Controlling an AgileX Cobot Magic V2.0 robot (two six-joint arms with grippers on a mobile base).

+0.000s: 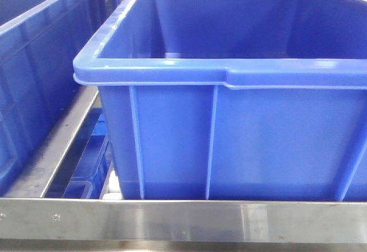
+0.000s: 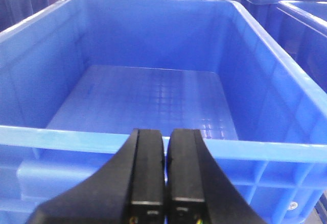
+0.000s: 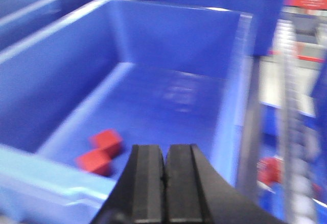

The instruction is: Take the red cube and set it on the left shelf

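Left gripper [image 2: 164, 170]: fingers pressed together, nothing held; poised over the near rim of a blue crate [image 2: 153, 101].
Right gripper [image 3: 164, 178]: fingers closed together, nothing gripped.
Red cubes [image 3: 100, 152]: two seen, touching, on the floor of another crate [image 3: 168, 55].
Left shelf [image 1: 183, 220]: steel rail seen beneath the crates.

Two red cubes [image 3: 100, 152] lie touching on the floor of a deep-blue crate [image 3: 168, 45], near its front-left corner. Left shelf [image 1: 183, 220]: brushed steel front rail, riveted, carrying blue ribbed crates.
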